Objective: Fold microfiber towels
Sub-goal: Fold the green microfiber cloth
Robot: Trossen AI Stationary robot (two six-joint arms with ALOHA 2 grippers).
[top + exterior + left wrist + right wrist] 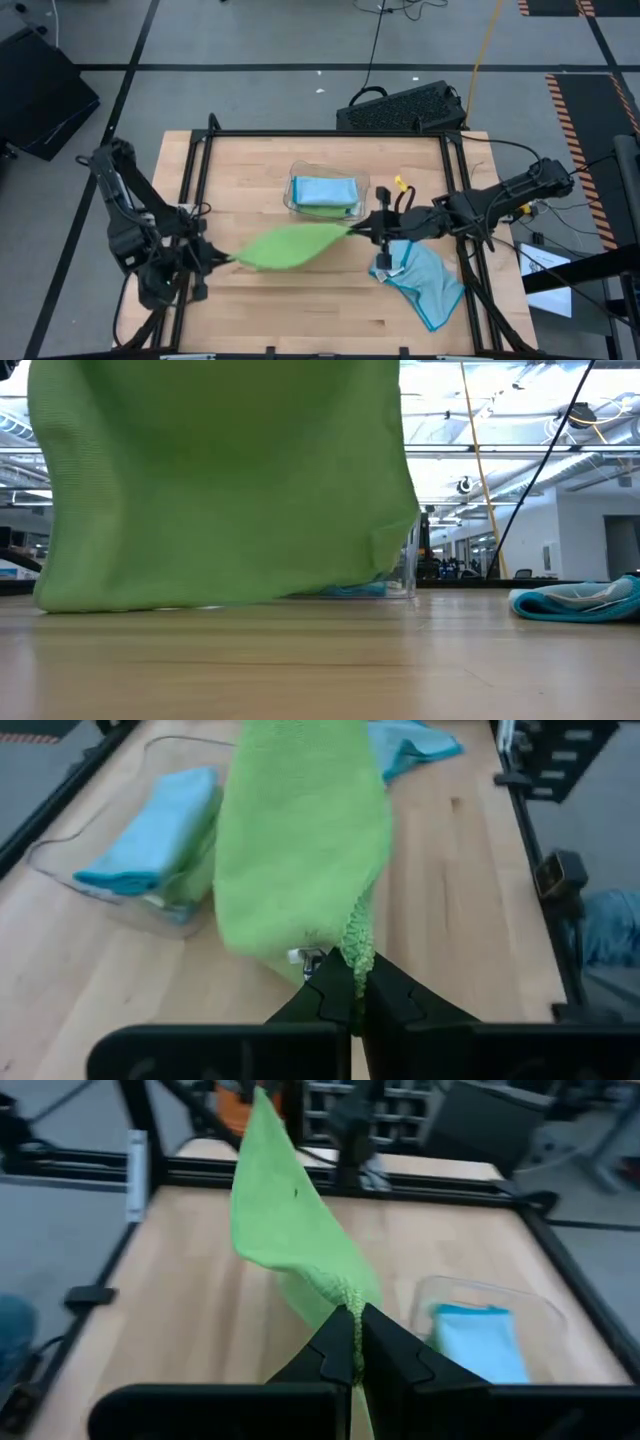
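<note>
1. Wooden desk [300,300], framed by black rails on all sides; bare wood lies open along the near edge and in the far left part of the top.
2. Left hand [215,257], near the desk's left rail, clenched on one corner of the lime green towel [290,244]; the left wrist view shows the fingertips pressed together with the cloth's edge pinched between them.
3. Right hand [366,228], right of centre, clenched on the opposite corner of the same towel; the right wrist view shows the hem caught at the closed tips.
4. Lime green towel, stretched between the two hands above the desk's middle; in the low view its lower edge hangs just at the wood, though contact cannot be told.
5. Clear plastic tray [292,200], behind the towel toward the far edge, holding a folded light blue towel [326,191] stacked on other cloth.
6. Crumpled light blue towel [425,280], lying on the desk beside the right rail, near the front right corner, apart from the green one.
</note>
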